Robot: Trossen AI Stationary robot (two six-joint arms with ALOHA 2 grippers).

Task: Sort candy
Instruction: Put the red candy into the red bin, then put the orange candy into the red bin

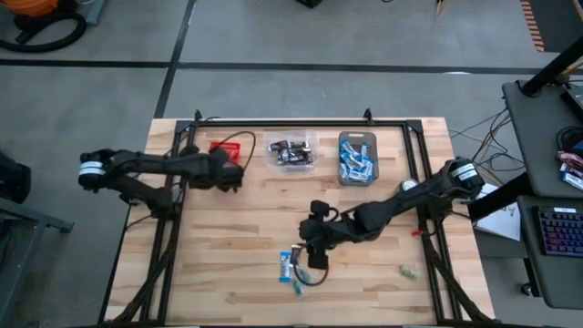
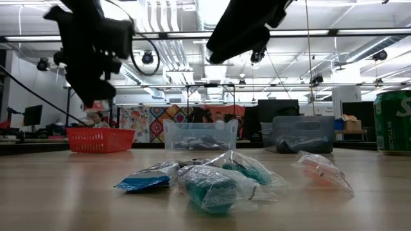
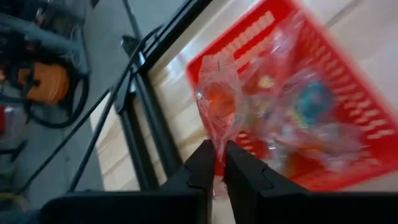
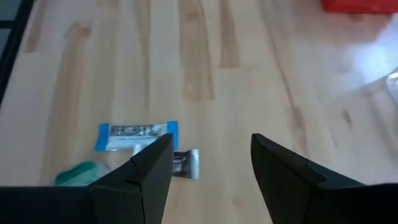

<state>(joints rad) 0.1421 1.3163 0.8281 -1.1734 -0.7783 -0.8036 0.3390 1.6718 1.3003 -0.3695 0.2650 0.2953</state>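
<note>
Blurred wrapped sweet [image 3: 219, 115] pinched in left pincer [image 3: 215, 163] over red bin [image 3: 348, 124].

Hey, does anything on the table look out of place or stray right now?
One small greenish candy lies alone near the table's right front edge, apart from the loose cluster of candies at front centre under the open right gripper. Otherwise nothing looks spilled: the left gripper pinches a clear-wrapped candy over the red bin.

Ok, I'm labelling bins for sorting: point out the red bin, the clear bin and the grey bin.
red bin [image 1: 221, 146], high view, on its rim.
clear bin [image 1: 271, 144], high view, on its left wall.
grey bin [image 1: 357, 136], high view, on its far rim.
</note>
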